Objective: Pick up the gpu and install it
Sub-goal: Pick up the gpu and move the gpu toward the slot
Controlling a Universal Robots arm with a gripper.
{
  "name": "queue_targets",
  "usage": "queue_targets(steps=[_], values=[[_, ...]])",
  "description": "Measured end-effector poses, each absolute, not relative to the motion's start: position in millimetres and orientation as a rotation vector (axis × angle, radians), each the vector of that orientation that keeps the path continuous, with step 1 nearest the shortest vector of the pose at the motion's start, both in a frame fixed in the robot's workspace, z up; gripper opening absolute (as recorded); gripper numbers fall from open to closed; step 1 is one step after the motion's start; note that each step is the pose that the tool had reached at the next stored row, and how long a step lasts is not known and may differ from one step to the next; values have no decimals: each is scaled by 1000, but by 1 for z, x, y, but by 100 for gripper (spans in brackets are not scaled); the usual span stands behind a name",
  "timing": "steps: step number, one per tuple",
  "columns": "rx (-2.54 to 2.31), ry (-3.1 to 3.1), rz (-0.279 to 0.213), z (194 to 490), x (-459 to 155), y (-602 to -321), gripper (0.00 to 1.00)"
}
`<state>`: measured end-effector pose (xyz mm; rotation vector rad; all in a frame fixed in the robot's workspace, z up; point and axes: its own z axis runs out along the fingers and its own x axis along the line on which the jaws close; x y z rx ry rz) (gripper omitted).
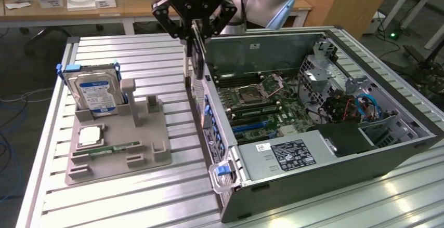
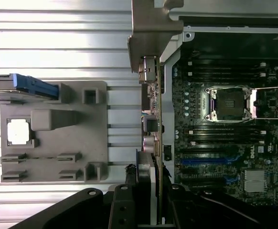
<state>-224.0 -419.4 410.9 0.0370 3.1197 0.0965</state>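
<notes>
My gripper (image 1: 197, 35) hangs over the left wall of the open computer case (image 1: 277, 35), shut on the gpu (image 1: 199, 62). The gpu is a thin dark card held upright on edge, its lower end level with the case's top rim. In the wrist view the gpu (image 2: 151, 33) runs edge-on away from my gripper (image 2: 148, 191), silver bracket at the far end, right along the case wall. Inside the case lies the motherboard (image 1: 271, 103) with blue slots (image 2: 206, 161) and an open processor socket (image 2: 229, 102).
A grey parts holder (image 1: 118, 155) on the slatted aluminium table (image 1: 139, 202) carries an upright hard drive (image 1: 97, 95), a processor chip (image 1: 90, 134) and a green memory stick (image 1: 114, 148). The power supply (image 1: 291, 155) fills the case's near corner. Desks stand behind.
</notes>
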Motion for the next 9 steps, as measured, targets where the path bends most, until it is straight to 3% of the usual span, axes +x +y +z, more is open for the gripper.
queue_targets(steps=[9], values=[[37,3116,96,409,-220,-419,28]])
